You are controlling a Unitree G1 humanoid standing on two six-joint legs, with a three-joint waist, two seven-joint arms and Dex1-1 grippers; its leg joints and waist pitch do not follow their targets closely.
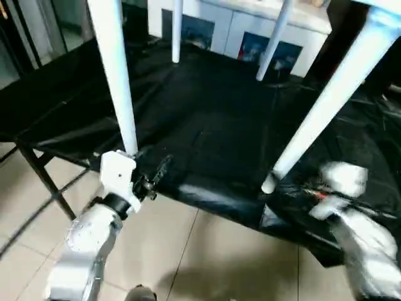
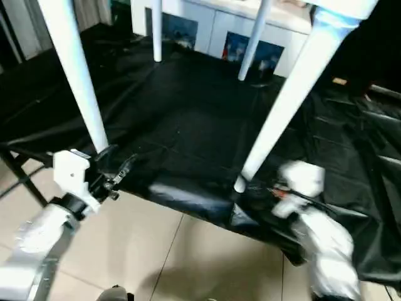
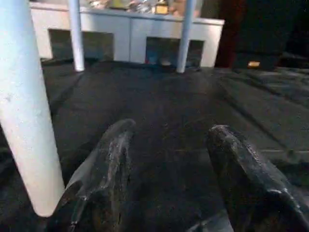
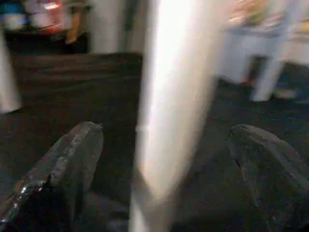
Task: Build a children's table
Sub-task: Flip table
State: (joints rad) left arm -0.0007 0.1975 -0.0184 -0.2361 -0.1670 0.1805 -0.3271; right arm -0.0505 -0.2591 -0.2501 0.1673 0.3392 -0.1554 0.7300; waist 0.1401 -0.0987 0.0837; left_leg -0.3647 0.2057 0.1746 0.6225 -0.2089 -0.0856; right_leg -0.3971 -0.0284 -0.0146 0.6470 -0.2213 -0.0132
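So the children's table (image 1: pixel 376 25) looks basically built: it's standing upright on the black-cloth work table (image 1: pixel 207 132), all four legs plugged in and pointing down. Count them: near left leg (image 1: pixel 116 75), near right leg (image 1: pixel 332 94), and two far ones, far left leg (image 1: pixel 177 31) and far right leg (image 1: pixel 272 44), in front of the white cabinet (image 1: pixel 238 28). Only a corner of the top shows at the upper right.

Two grippers in the shot. The left gripper (image 3: pixel 169 169) is spread about halfway and holding nothing, just beside the foot of the near left leg. The right gripper (image 4: pixel 169 164) is spread wide with the near right leg standing between its fingers (image 4: pixel 67 159), and I can't make out any contact.

My guess is what's left is checking the legs are seated tight; most of the sockets are out of frame, so can't say for sure
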